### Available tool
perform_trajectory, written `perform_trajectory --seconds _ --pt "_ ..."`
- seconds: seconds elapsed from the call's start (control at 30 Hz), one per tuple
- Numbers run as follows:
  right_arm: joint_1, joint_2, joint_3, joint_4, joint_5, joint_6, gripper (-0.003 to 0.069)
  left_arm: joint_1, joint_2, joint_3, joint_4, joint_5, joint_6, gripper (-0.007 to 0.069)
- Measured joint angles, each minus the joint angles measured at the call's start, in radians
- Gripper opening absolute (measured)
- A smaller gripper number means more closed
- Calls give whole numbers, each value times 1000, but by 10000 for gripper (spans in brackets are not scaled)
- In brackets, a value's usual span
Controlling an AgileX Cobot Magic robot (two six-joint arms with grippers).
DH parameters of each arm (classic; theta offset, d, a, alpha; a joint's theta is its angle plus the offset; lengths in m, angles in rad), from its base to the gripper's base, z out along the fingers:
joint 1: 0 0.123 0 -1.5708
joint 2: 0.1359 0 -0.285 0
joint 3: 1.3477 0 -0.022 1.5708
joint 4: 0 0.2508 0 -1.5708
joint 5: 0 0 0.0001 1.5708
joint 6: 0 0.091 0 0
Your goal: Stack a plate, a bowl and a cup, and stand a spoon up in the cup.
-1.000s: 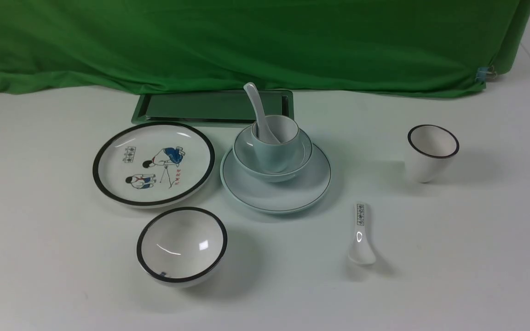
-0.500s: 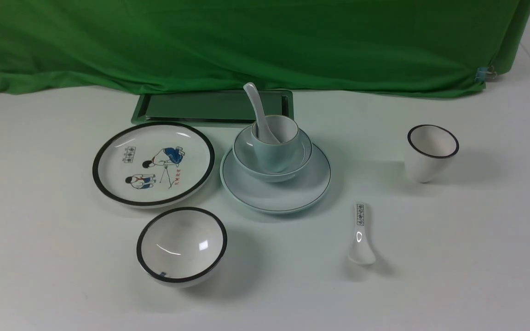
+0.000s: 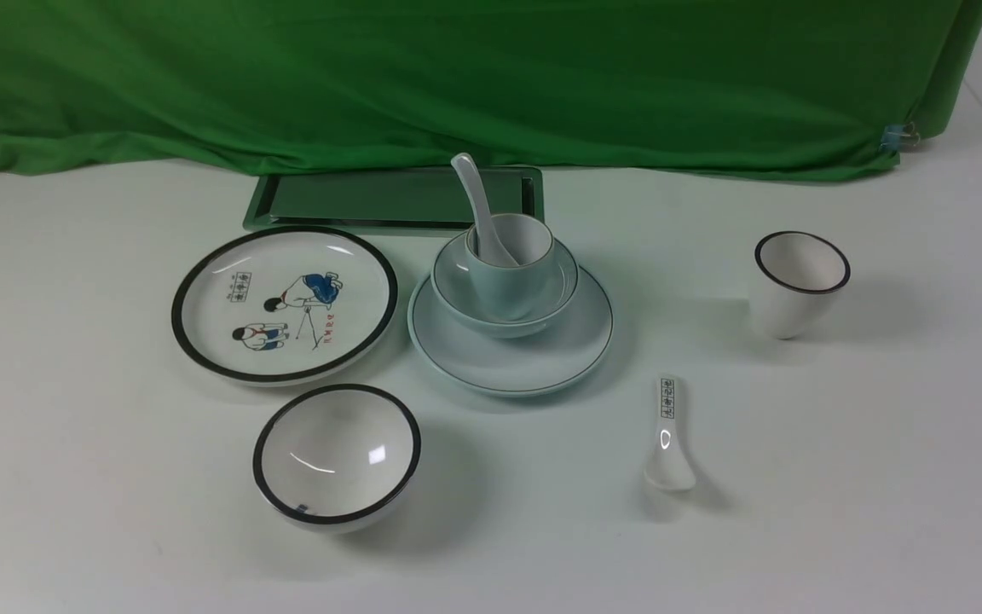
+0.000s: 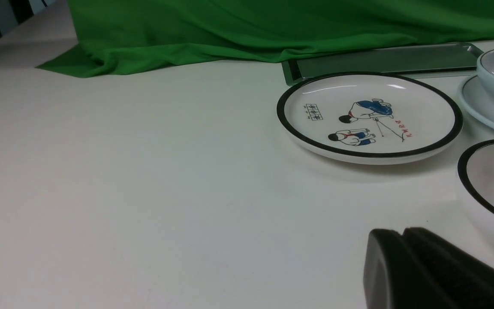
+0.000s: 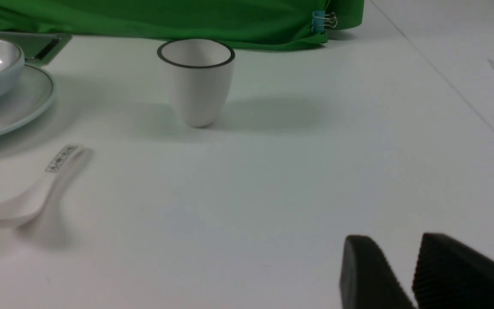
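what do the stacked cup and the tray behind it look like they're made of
Cup: probably glazed ceramic, judging by its smooth, pale bluish, softly shiny surface and thin rim line.
Tray: looks like polished metal, since its flat bottom mirrors the green cloth; could be another mirror-finished material.

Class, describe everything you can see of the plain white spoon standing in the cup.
The spoon is plain glossy white, apparently ceramic, with no print on its handle. It stands tilted in the pale blue cup, scoop down inside, handle leaning up and to the left past the rim. It seems to touch only the cup, which sits in the bowl on the plate. No gripper is near it.
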Motion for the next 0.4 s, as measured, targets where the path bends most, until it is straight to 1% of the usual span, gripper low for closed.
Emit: perform_trajectory --seconds 0.4 --pt "0 0 0 0 0 0 239 0 0 0 0 0 1 -29"
